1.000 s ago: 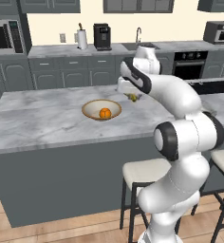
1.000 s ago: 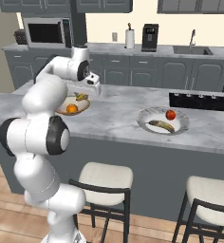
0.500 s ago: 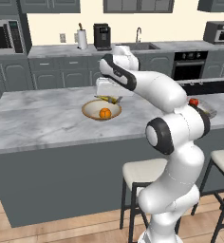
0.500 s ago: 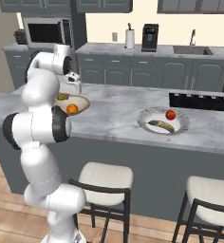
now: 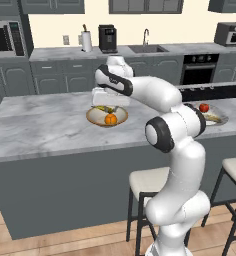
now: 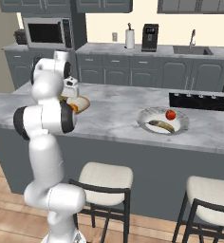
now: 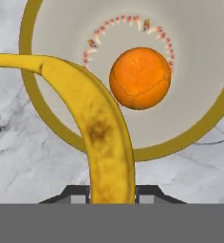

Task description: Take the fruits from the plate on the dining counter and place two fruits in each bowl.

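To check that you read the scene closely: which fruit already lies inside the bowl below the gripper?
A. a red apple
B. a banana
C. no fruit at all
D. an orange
D: in the hand view an orange rests on the pale floor of the bowl, while the banana is clamped in the gripper above the rim, not yet set down.
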Tool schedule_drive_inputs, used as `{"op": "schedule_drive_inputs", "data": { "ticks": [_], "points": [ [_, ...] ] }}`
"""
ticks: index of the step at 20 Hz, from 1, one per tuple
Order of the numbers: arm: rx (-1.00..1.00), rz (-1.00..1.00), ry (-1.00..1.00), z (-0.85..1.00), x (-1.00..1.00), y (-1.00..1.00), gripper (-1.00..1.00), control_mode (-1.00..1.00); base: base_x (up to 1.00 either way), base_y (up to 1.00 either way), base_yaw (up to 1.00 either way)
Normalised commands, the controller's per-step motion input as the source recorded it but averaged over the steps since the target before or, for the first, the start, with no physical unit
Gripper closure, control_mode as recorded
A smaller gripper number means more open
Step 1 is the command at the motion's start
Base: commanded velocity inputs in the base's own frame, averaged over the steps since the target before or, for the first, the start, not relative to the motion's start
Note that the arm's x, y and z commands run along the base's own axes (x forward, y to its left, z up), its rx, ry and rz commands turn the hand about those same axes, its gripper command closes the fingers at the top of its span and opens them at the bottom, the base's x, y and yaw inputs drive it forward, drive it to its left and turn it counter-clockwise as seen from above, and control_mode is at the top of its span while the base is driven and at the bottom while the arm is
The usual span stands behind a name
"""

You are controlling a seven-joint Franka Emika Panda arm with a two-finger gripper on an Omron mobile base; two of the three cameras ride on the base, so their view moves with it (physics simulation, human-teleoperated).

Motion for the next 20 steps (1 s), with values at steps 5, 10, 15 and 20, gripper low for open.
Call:
{"op": "schedule_drive_inputs", "data": {
  "ticks": [5, 10, 15, 20],
  "points": [
    [0.0, 0.0, 0.0, -0.41, 0.35, 0.11, 1.0, -1.0, 0.0, 0.0, 0.0],
    [0.0, -0.02, 0.0, -0.29, 0.35, 0.0, 1.0, -1.0, 0.0, 0.0, 0.0],
    [0.0, 0.0, 0.0, -0.27, 0.04, 0.0, 1.0, -1.0, 0.0, 0.0, 0.0],
    [0.0, 0.0, 0.0, -0.21, 0.0, 0.01, -1.0, -1.0, 0.0, 0.0, 0.0]
  ]
}}
